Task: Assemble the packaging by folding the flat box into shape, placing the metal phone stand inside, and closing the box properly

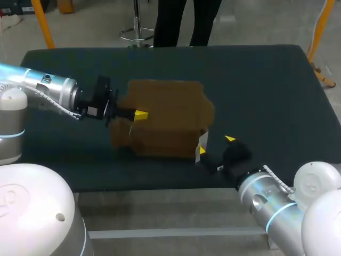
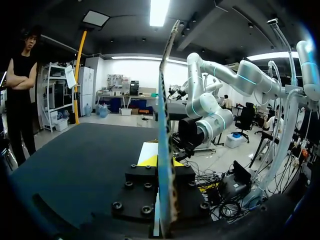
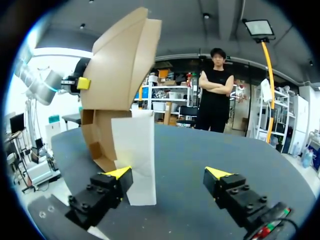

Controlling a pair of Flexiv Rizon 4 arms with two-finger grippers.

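Observation:
A partly folded brown cardboard box (image 1: 165, 114) stands in the middle of the dark table. My left gripper (image 1: 139, 114) comes in from the left and is shut on a panel at the box's left side. In the left wrist view that panel (image 2: 165, 100) stands edge-on between the yellow tips of my left gripper (image 2: 164, 162). My right gripper (image 1: 216, 145) is open at the box's front right corner, close to a pale flap. In the right wrist view the box (image 3: 120, 75) rises ahead of my right gripper (image 3: 167, 172), and the white flap (image 3: 136, 155) touches one finger. No phone stand is in view.
The table (image 1: 266, 85) has bare dark surface to the right of and behind the box. Its front edge runs under my right wrist.

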